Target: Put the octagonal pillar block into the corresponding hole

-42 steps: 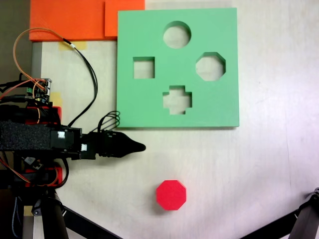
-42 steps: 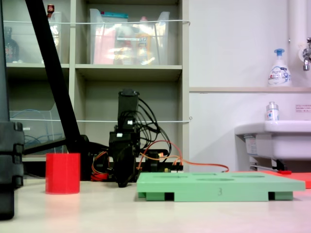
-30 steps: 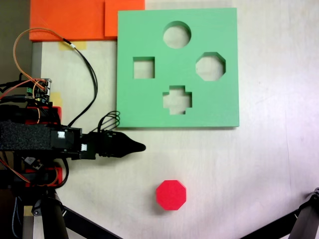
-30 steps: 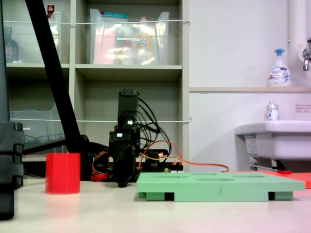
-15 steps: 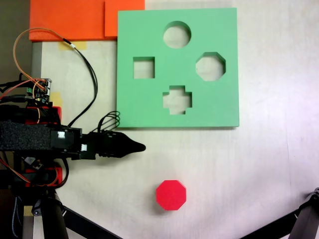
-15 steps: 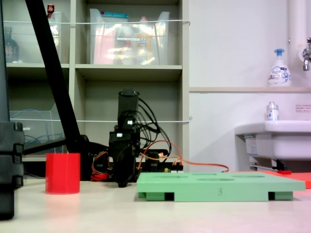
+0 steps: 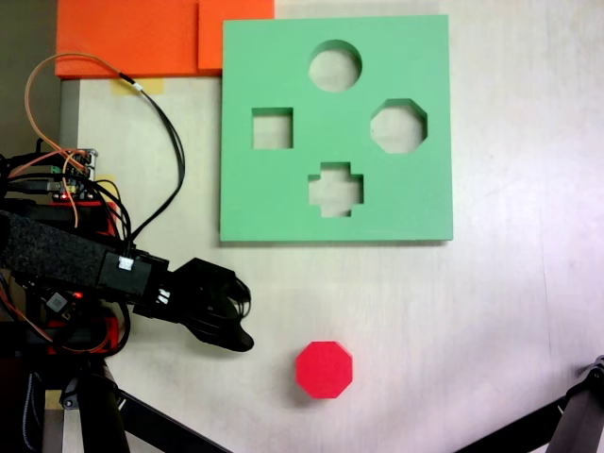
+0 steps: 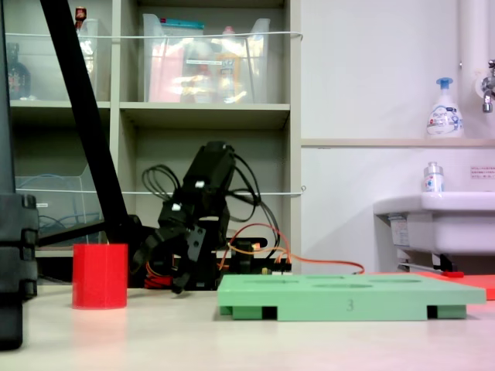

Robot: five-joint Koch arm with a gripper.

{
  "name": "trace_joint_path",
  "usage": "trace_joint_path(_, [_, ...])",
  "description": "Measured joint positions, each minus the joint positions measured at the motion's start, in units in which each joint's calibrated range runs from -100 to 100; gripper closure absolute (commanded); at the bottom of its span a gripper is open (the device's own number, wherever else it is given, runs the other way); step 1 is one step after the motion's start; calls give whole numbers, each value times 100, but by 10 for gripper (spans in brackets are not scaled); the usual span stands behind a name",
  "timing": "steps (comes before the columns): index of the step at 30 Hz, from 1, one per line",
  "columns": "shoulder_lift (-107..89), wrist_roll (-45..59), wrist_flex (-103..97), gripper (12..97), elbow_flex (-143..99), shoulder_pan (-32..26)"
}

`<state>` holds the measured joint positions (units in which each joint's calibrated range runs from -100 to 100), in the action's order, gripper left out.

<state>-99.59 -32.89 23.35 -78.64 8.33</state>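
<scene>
Our end effector point(image 7: 238, 338) (jaw gap we cannot tell) hangs just left of the octagonal pillar block point(image 7: 324, 369) on the table point(image 7: 491, 311), so a low sweep could knock it away.

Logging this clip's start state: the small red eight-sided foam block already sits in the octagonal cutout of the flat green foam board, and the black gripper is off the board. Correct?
Not quite. In a fixed view from above, the red eight-sided foam block stands on the bare table, below the green foam board, and the octagonal cutout is empty. The black gripper is indeed off the board.
</scene>
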Motion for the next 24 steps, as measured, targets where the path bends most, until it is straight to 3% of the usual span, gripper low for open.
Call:
trace_joint_path(3, [14,-484,1713,682,931,5])
trace_joint_path(11, [27,-816,4366,691,3430,195])
trace_joint_path(13, [233,-816,4728,556,3861,264])
trace_joint_path(17, [807,-801,4885,445,4664,327])
trace_joint_path(21, [1300,-860,4944,204,4919,352])
trace_joint_path(24, [2052,-933,4944,191,5644,337])
